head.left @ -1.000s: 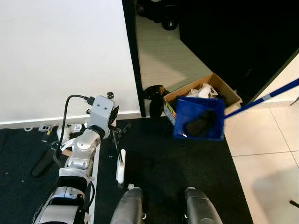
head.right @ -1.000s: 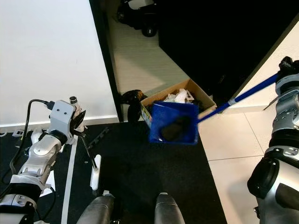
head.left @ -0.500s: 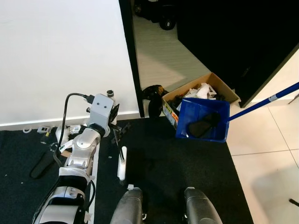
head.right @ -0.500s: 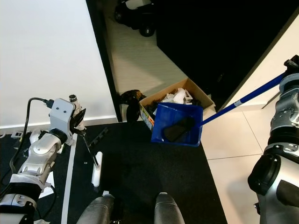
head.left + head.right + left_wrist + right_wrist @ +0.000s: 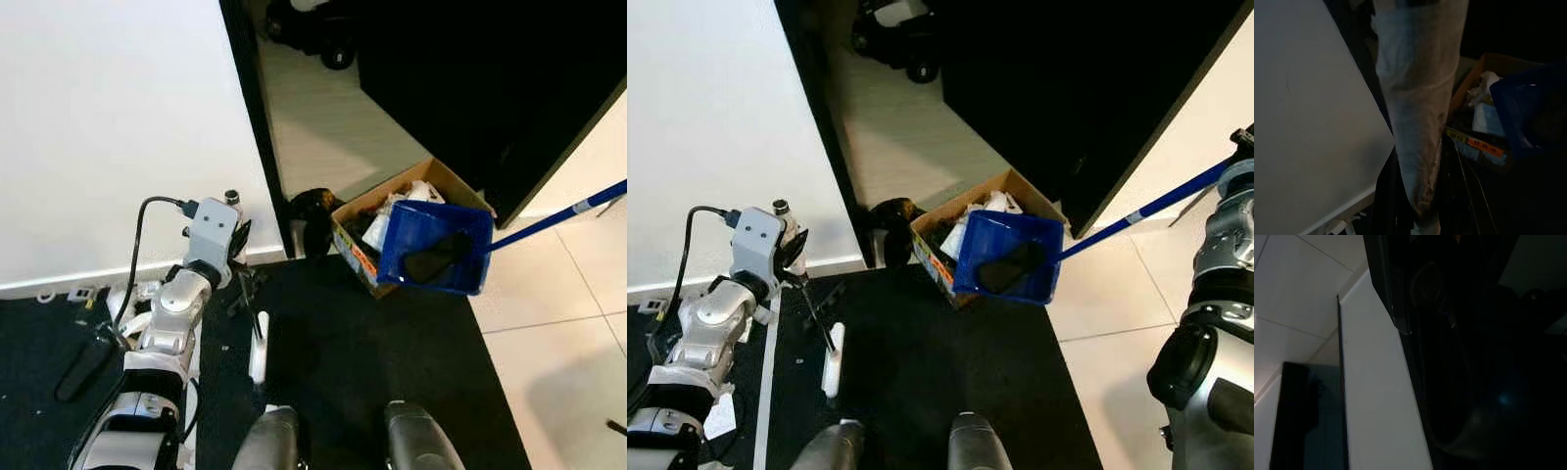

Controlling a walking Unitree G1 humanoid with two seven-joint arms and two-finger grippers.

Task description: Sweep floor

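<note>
The blue plastic dustpan (image 5: 1011, 257) on its long blue handle (image 5: 1146, 208) still sits over the open brown cardboard box (image 5: 364, 220) by the dark doorway, its front lip overlapping the box's near edge, right against the white crumpled waste (image 5: 972, 211) inside. A dark, sock-like object (image 5: 1007, 266) lies in the pan, not yet tipped out. I judge the sweeping load is at the dumping stage: the pan is in place above the box and needs tilting to empty.

The right arm (image 5: 1227, 245) carries the handle at its upper end; its end effector's grip cannot be made out. The left end effector (image 5: 245, 279) is clamped on the thick, pale wrapped handle of a small white-headed brush (image 5: 259, 345), which hangs down to the mat, well apart from the box.
</note>
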